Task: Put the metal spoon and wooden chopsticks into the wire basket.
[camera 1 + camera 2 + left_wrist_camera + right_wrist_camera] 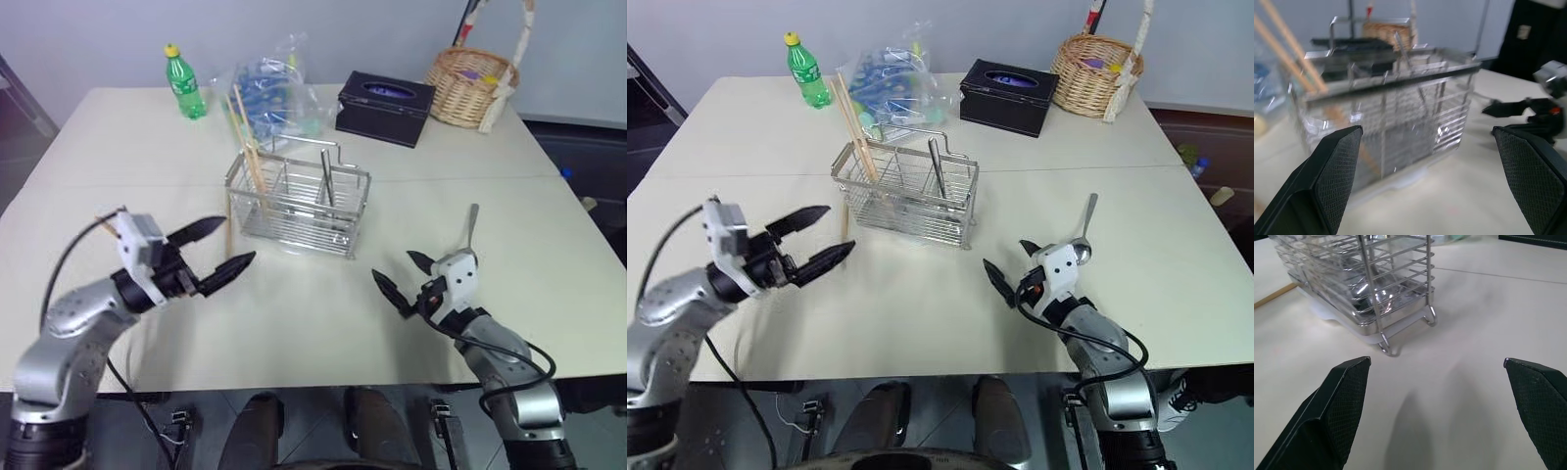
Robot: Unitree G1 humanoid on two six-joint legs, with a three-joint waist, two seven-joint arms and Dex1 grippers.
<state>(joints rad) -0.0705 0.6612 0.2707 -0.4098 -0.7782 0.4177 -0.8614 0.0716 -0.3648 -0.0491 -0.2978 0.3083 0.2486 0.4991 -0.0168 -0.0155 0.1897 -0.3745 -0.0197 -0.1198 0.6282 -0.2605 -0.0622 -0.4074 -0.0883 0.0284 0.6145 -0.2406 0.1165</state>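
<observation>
Wire basket (299,206) stands mid-tabletop (118,147), upright, w/ a central wire handle. 1 metal spoon (1085,230) lies flat on the tabletop to the basket's right, well apart from it, just beyond the right tool (1011,265), bowl toward the robot. Wooden chopsticks (245,137): approx 2–3 lean in the basket's left end compartment, tips sticking up well over the rim; exact count can't tell. 1 more stick (229,233) lies on the tabletop just beside the basket's left end. A metal utensil (937,166) also stands inside the basket, type unclear.

Left tool (223,247) hovers near the basket's left side, fingers spread wide, holding nothing. Right tool sits low over the tabletop, fingers also spread wide, empty.

Back of tabletop: 1 green bottle (183,82), 1 plastic bag (274,93), 1 black tissue box (384,106), 1 wicker basket (472,86) near the back right corner. Front half between the tools and the basket is bare except for the loose stick; the near edge is close under both arms.
</observation>
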